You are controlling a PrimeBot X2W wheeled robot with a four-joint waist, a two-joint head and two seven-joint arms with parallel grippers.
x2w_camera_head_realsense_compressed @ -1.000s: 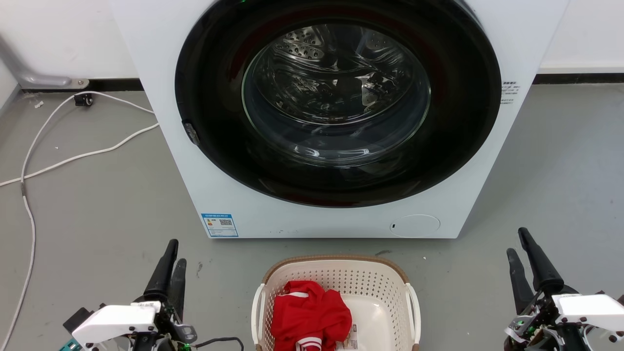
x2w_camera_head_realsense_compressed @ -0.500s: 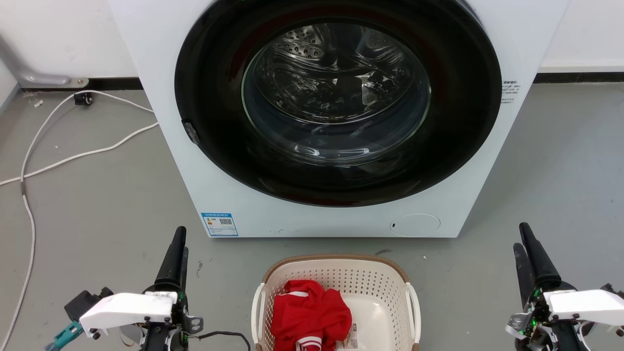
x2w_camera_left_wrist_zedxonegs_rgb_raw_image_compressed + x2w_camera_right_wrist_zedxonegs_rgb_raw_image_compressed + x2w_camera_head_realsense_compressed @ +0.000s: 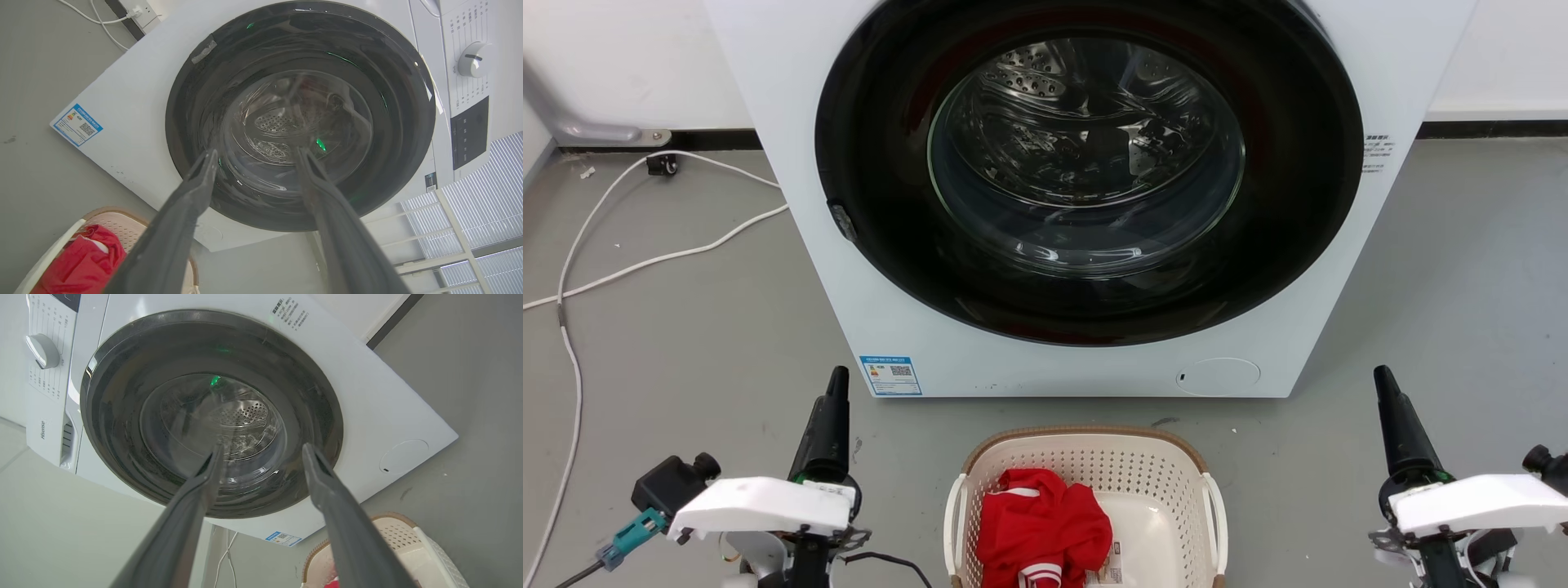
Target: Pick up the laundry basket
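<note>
Laundry basket [image 3: 1086, 432]: found at the bottom centre of the head view, set on the grey floor [image 3: 686, 343] just in front of the washing machine [image 3: 792, 122]. Its near end is cut off by the bottom edge of the frame.
Basket details: a brown rim, cream perforated walls and a white handle on each side are seen.
Basket contents: a red garment [image 3: 1041, 527] with white stripes is heaped in the left half.
Left gripper [image 3: 836, 384]: placed at the lower left of the head view, apart from the basket's left handle, fingers pointing up the frame. In the left wrist view the two fingers are seen spread, with the machine's door showing through the gap.
Right gripper [image 3: 1384, 384]: placed at the lower right of the head view, well apart from the basket's right handle. In the right wrist view its fingers are likewise seen spread, and the door is framed between them.
Washing machine: the upper centre of the head view is taken by its round dark door [image 3: 1086, 155], through whose glass the steel drum is seen.
Blue label [image 3: 890, 376]: stuck at the lower left of the machine's front.
White cable [image 3: 645, 261]: laid across the floor at the left of the head view.
</note>
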